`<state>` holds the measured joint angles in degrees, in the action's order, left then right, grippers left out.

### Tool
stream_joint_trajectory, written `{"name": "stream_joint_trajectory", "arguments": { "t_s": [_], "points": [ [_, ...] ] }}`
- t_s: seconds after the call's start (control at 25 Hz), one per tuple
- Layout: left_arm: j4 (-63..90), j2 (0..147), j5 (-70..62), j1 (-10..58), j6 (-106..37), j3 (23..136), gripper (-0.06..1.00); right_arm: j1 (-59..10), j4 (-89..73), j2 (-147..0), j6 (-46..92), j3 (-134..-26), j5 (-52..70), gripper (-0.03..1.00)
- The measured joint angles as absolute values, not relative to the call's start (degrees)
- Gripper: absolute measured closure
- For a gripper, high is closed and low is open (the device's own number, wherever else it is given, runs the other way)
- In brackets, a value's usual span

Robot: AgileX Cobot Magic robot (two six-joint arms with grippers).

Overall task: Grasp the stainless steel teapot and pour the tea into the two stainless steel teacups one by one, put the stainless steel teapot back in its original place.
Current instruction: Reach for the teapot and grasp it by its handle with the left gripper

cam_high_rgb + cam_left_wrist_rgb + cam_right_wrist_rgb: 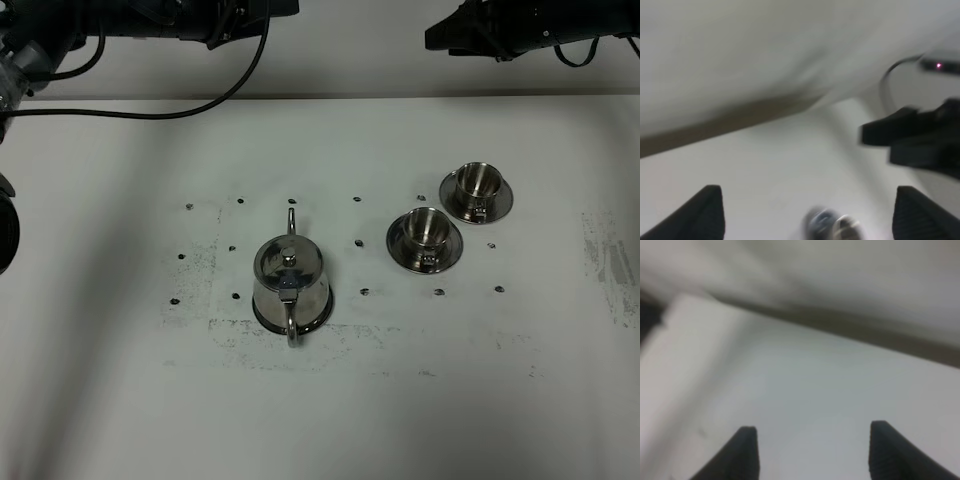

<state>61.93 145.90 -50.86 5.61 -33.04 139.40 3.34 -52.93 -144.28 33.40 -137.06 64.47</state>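
Note:
The stainless steel teapot (291, 283) stands upright left of the table's middle, its spout toward the back and its loop handle toward the front. A thin dark rim (264, 319) shows round its base; I cannot tell whether that is the flat steel disc. Two steel teacups stand on saucers to its right, one nearer (426, 229) and one farther back (477, 182). Both arms are up at the far edge, well away from the pot. My left gripper (809, 215) is open and empty. My right gripper (816, 452) is open and empty.
The white table (120, 400) carries small dark marks and scuffs around the teapot. Black cables (150, 108) lie along the back left edge. The left wrist view shows the other arm (920, 140), dark and blurred, and a blurred shiny spot (832, 225).

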Motion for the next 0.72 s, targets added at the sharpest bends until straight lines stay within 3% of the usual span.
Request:
{"name": "stream_joint_trajectory", "arguments": {
  "t_s": [0.28,0.72],
  "points": [
    [43.77,142.54,-53.53,6.76,-30.52,137.91,0.28,2.74,-29.56,-140.49,24.62,-139.05,69.2,0.5],
    [34.66,116.94,-51.22,8.39,-34.7,112.79,0.31,0.5,-15.34,-110.87,18.08,-121.81,69.71,0.5]
  ]
}}
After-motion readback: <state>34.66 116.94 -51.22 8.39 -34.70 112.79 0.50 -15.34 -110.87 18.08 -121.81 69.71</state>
